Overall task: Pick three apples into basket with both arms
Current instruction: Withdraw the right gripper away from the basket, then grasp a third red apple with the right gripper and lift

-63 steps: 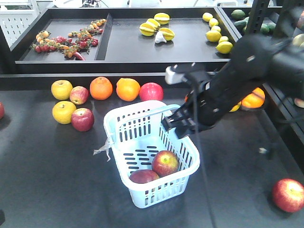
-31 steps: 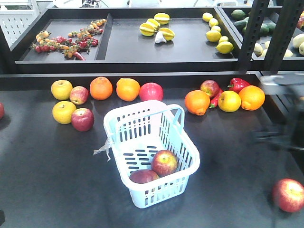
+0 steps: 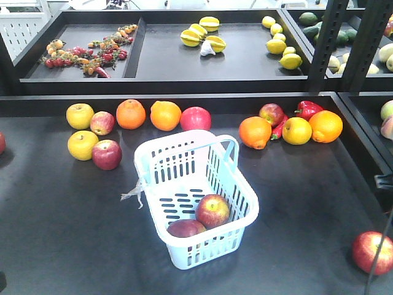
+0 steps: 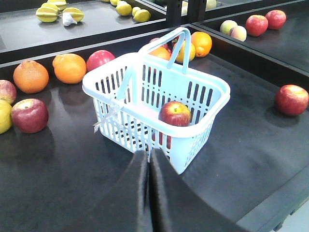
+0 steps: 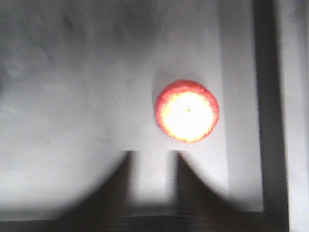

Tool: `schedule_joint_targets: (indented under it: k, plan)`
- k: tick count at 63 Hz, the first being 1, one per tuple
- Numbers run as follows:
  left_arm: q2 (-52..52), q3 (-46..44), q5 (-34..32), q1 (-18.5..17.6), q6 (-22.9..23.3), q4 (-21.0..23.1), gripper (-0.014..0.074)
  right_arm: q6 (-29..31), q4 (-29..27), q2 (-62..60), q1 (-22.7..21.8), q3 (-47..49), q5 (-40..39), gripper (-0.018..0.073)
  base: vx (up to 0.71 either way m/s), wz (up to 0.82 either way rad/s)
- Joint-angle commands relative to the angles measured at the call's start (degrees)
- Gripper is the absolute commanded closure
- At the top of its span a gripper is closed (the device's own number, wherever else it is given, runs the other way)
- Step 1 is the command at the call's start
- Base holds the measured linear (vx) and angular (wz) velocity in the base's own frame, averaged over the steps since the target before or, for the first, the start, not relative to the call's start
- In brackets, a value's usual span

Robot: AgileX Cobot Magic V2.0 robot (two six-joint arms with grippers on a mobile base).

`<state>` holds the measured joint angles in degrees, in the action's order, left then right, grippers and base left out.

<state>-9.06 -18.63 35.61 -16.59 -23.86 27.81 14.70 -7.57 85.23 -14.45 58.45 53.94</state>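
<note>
The pale blue basket [image 3: 178, 169] stands mid-table with its handle up. Two dark red apples [image 3: 212, 211] [image 3: 186, 228] lie inside it. A third apple [image 3: 372, 252] rests on the table at the front right. Seen from above in the right wrist view, that apple [image 5: 187, 110] lies just ahead of my open right gripper [image 5: 152, 153] and slightly right of it, with nothing between the fingers. My left gripper [image 4: 147, 152] is shut and empty, close to the near wall of the basket [image 4: 125, 125]. One basket apple [image 4: 175, 113] shows there. Only a bit of the right gripper and its cable appears at the right edge of the front view.
Behind the basket runs a row of fruit: oranges [image 3: 131, 114], yellow fruits [image 3: 82, 145], other red apples [image 3: 107, 154] and a red pepper [image 3: 309, 109]. Black shelf posts [image 3: 325, 37] stand at the back right. A raised black edge [image 5: 268, 111] runs right of the third apple.
The right arm, which hung over the basket a second ago, has swung right to the edge of the front view. The basket and its two apples have not moved.
</note>
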Motion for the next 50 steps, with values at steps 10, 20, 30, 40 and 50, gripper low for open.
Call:
schedule_joint_targets:
  k: [10, 20, 30, 40, 50]
  plan:
    - [-0.81, -1.49, -3.33, -0.08, 0.59, 1.64, 0.0604, -3.89, 4.25, 6.22, -0.42, 1.34, -3.98, -0.0169, 0.00, 0.00]
    - [-0.81, -1.49, -3.28, -0.08, 0.59, 1.64, 0.0604, -6.83, 7.02, 11.09, -0.42, 3.46, -3.33, -0.0155, 0.00, 0.00]
    - [-0.81, -1.49, -3.28, -0.08, 0.59, 1.64, 0.0603, -7.60, 7.57, 16.00, -0.42, 7.92, -0.76, -0.0138, 0.00, 0.00]
    - [-0.81, -1.49, -3.28, -0.08, 0.59, 1.64, 0.0603, -8.20, 7.57, 20.68, -0.42, 10.81, -0.41, -0.0126, 0.00, 0.00]
    - [-0.81, -1.49, -3.28, -0.08, 0.59, 1.64, 0.0603, -8.20, 7.57, 25.60, -0.42, 11.46, -1.23, -0.0119, 0.00, 0.00]
